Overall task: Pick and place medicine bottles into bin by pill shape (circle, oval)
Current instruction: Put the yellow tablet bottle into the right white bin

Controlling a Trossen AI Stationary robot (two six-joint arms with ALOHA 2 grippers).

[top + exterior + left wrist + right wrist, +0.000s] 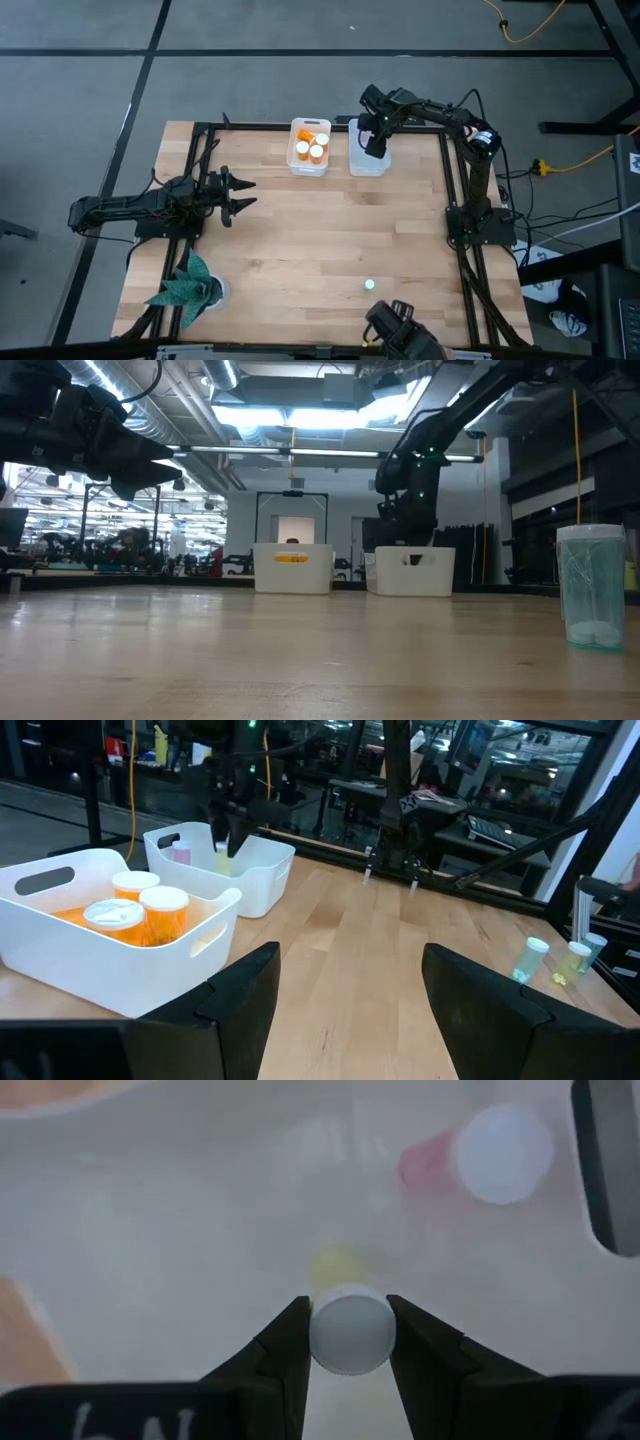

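The right claw (pixel 348 1342) hangs over the right bin (pixel 369 160), clamped on a small bottle (pixel 350 1330) by its white cap; a pink bottle (pixel 480 1155) lies in that bin below; the left bin (pixel 309 146), just beside it, holds orange bottles (pixel 140 908); the left claw (pixel 243 194) waits spread wide and empty, well apart from the bins; three small bottles stand near each other on the counter (pixel 320 240), far from them.

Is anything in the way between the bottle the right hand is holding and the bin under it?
Nothing visible blocks it. The right hand grips a small white-capped bottle directly above the right bin. The only thing seen below is a pink bottle lying off to one side in that bin.
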